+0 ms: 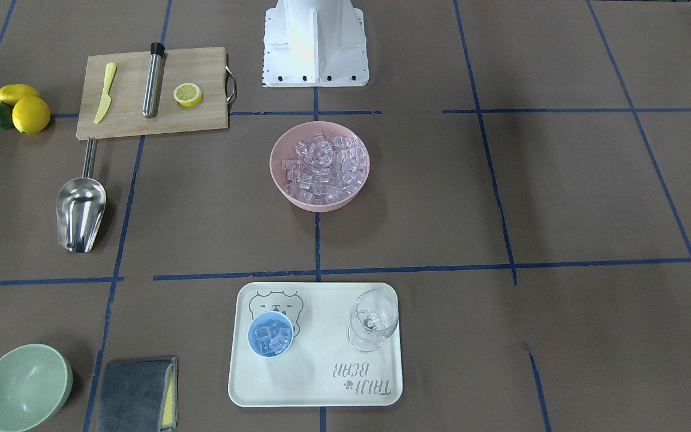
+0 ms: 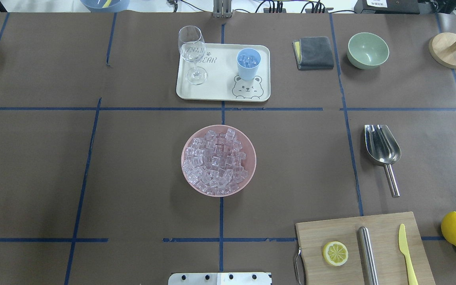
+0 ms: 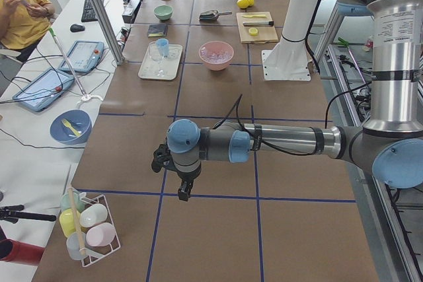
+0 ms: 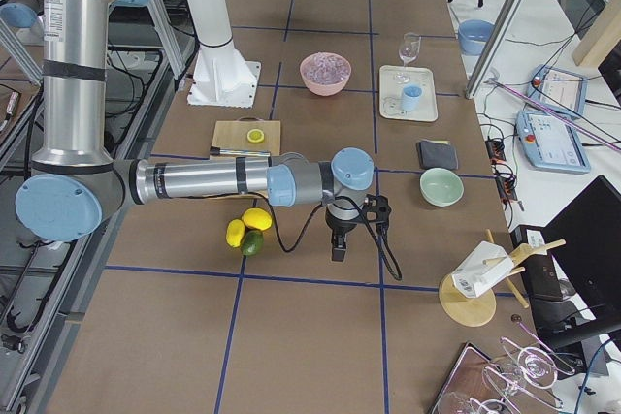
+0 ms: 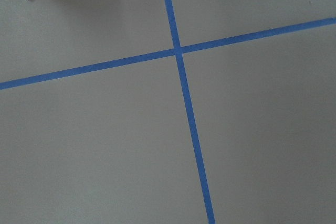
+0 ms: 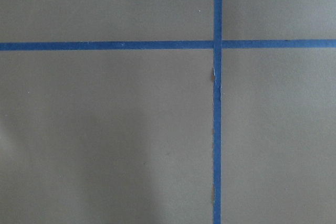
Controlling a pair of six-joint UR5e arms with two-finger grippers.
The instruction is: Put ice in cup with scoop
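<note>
The table (image 2: pixel 133 178) is covered in brown paper crossed by blue tape lines (image 2: pixel 221 213). Seen from overhead, a pink bowl (image 2: pixel 253 158) heaped with ice (image 2: pixel 216 162) sits at the centre. At its 12 o'clock a tray (image 2: pixel 220 92) carries the blue cup (image 2: pixel 248 65), which holds a few cubes. The scoop (image 2: pixel 382 147) lies empty at 3 o'clock. Both arms hang over bare paper at the table's ends. I cannot tell how the jaws of the left gripper (image 3: pixel 184 191) or the right gripper (image 4: pixel 338 247) stand. Tablets (image 3: pixel 82 54) lie on a side desk (image 3: pixel 39 137).

You see a brown tabletop (image 2: pixel 133 178) gridded with blue tape (image 2: pixel 221 221), a pink bowl (image 2: pixel 253 160), clear ice (image 2: pixel 216 162), a light-blue cup (image 2: pixel 247 73) and a silver scoop (image 2: pixel 382 146).
</note>
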